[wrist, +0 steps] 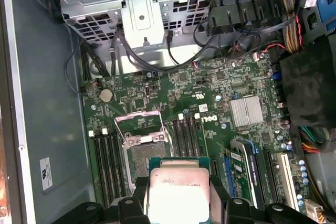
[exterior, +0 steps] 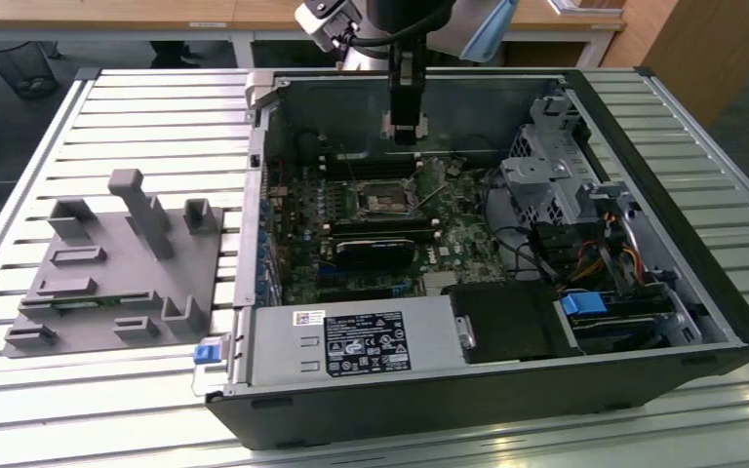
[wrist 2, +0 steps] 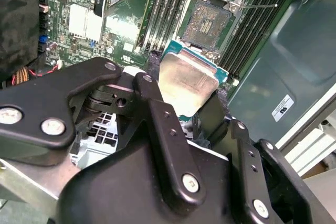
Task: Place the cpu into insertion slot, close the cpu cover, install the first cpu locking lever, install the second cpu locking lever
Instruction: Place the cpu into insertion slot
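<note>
My gripper (exterior: pixel 408 132) hangs inside the open computer case, over the back of the motherboard. It is shut on the cpu (wrist: pixel 178 192), a flat square chip with a silvery top, held by its edges between two black fingers (wrist 2: pixel 149 90). In the second wrist view the cpu (wrist 2: pixel 186 82) is tilted. The insertion slot (wrist: pixel 142 157) lies just beyond it, uncovered, with a dark centre, and also appears in the other views (wrist 2: pixel 212 22) (exterior: pixel 388 200). The cpu cover (wrist: pixel 142 139) stands swung back off the slot. A thin lever rod (wrist 2: pixel 260 6) sticks out beside the slot.
Long memory slots (wrist: pixel 105 156) flank the insertion slot. A black block (exterior: pixel 374 249) sits nearer the front, and a labelled power supply (exterior: pixel 348 341) beyond that. The drive cage and cables (exterior: pixel 557 185) fill the exterior view's right. A grey fixture (exterior: pixel 114 263) rests on the slatted table.
</note>
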Available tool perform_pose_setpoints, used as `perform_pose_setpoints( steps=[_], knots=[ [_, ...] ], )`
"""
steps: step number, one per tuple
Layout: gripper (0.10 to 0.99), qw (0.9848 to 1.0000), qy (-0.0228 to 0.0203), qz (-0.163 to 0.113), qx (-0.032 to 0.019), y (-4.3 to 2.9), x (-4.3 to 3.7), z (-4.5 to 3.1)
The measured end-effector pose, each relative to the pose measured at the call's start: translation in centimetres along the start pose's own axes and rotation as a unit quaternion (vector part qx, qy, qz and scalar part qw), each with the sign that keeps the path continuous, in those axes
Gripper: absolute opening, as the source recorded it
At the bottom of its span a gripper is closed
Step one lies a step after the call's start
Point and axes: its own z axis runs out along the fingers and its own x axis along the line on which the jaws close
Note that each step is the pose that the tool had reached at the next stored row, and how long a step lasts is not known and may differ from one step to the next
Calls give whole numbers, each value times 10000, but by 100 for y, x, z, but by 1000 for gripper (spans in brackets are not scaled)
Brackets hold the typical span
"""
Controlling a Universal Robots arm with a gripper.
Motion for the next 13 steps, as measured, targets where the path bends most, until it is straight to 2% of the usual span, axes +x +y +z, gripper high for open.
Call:
perform_pose_setpoints(
  steps=[13],
  knots=[
    [541, 9996, -26, 291, -6, 0, 0, 4]
  ],
)
